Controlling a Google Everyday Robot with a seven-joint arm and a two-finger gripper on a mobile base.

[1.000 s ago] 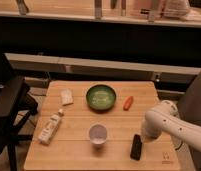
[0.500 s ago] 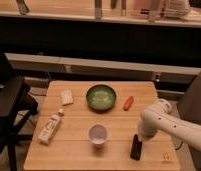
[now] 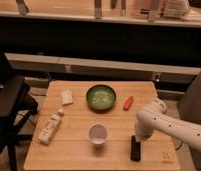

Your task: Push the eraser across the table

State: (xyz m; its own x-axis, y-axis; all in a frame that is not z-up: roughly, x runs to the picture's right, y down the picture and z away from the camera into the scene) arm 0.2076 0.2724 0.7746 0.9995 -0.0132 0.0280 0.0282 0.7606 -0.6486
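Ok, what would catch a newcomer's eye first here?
The white arm reaching in from the right, its gripper shut, down at the back end of the black eraser near the front right corner of the table. Then the green bowl mid-table, with a white cup in front of it.

Black chair [image 3: 11, 107], wooden counter [image 3: 69, 11] behind

The white arm [image 3: 166, 124] reaches in from the view's right, elbow bent; its closed end effector [image 3: 137, 135] points down at lower right.
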